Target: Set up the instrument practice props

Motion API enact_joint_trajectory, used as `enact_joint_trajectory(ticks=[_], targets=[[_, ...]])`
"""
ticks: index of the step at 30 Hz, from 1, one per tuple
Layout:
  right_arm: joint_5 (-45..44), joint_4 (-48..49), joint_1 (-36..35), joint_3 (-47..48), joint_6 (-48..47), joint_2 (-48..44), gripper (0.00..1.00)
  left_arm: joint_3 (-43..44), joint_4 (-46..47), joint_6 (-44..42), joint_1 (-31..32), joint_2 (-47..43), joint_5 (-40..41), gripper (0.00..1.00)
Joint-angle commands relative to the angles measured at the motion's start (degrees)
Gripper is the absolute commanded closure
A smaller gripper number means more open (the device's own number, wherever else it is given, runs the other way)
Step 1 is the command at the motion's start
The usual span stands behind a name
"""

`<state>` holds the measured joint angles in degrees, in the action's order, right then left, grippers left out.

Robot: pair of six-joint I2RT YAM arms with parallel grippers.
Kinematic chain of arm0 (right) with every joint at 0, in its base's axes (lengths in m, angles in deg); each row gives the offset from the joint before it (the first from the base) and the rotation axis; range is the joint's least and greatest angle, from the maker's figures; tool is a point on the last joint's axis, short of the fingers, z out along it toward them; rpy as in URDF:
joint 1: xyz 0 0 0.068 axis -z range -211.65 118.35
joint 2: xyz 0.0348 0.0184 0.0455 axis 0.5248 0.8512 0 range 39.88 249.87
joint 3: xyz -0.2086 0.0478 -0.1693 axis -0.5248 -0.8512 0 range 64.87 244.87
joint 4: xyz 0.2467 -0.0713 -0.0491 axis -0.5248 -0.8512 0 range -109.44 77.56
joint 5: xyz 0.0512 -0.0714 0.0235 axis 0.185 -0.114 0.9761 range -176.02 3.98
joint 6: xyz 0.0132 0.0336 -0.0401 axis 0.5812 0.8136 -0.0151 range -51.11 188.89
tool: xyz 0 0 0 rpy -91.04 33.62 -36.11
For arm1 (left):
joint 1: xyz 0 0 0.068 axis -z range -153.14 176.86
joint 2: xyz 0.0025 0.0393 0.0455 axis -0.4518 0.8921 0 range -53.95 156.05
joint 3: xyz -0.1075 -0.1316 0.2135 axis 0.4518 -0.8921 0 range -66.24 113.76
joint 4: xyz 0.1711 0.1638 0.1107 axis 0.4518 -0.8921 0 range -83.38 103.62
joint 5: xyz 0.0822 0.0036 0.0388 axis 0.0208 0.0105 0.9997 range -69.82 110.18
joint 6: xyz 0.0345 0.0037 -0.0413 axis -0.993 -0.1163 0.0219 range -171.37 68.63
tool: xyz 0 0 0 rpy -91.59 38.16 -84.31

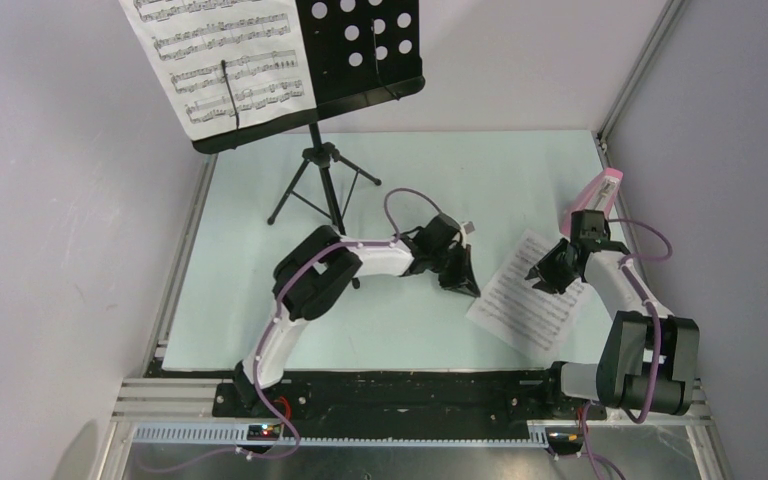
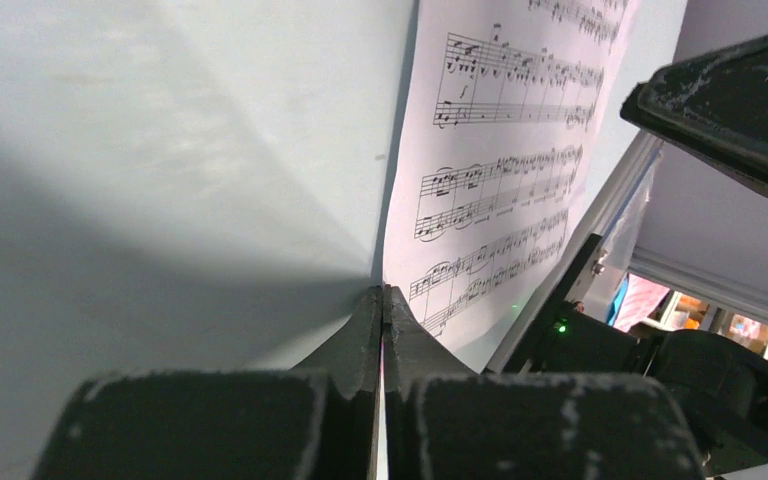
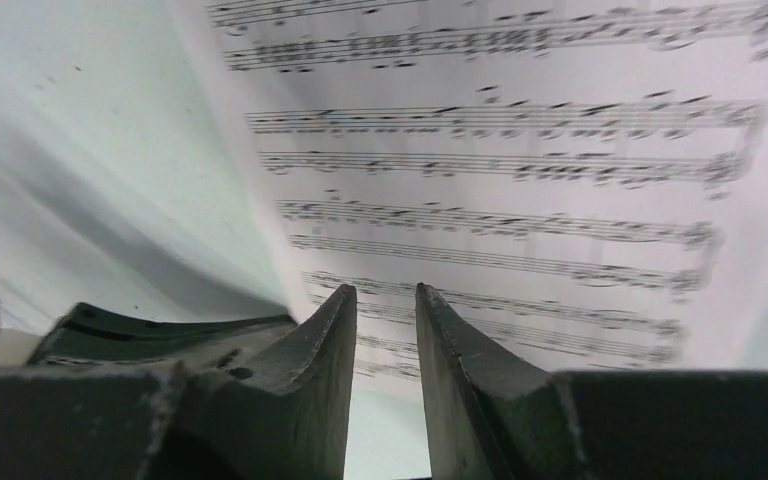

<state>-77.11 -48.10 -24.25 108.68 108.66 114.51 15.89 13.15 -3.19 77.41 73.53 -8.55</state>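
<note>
Pale green tabletop [image 1: 460,180] carries a white printed sheet-music page [image 1: 516,310]; the left gripper [image 2: 382,300] is clenched at its edge, the right gripper [image 3: 385,292] hangs over it, jaws slightly parted

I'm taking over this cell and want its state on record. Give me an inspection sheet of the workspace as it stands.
Surface: pale green table top.
Job's things: black music stand upright at far left, with the stand page on its desk; loose page flat on the table; pink metronome near the right edge, behind the right arm.
Clutter: nothing seen.
Pincers: left pincer shut, tips at the loose page's edge, grip on it unclear; right pincer slightly open over that page, holding nothing.
Cables: purple cables run along both arms.
Surroundings: white walls, metal frame rail.
</note>
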Motion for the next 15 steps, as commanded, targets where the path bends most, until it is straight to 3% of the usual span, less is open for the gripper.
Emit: enact_joint_trajectory(ticks=[1, 11, 13, 14, 15], targets=[[-2.10, -3.44, -0.43, 0.38, -1.41, -0.93, 0.67, -4.55, -3.43, -6.66, -2.93, -4.99, 1.02, 1.00], [-1.76, -3.21, -2.81, -3.05, -0.96, 4.86, 0.68, -3.75, -3.99, -8.15, -4.16, -4.61, -4.40, 1.00], [-2.00, -2.76, -2.94, -3.32, -0.85, 6.27, 0.68, -2.23, -4.31, -7.77, -4.15, -3.70, -4.72, 0.92], [-2.07, -2.03, -3.01, -3.65, -0.77, 6.86, 0.68, -1.84, -4.42, -7.63, -4.14, -3.13, -4.83, 0.80], [-1.62, -1.68, -3.07, -3.83, -0.80, 8.30, 0.68, -1.17, -4.48, -7.31, -4.14, -2.86, -4.97, 0.75]])
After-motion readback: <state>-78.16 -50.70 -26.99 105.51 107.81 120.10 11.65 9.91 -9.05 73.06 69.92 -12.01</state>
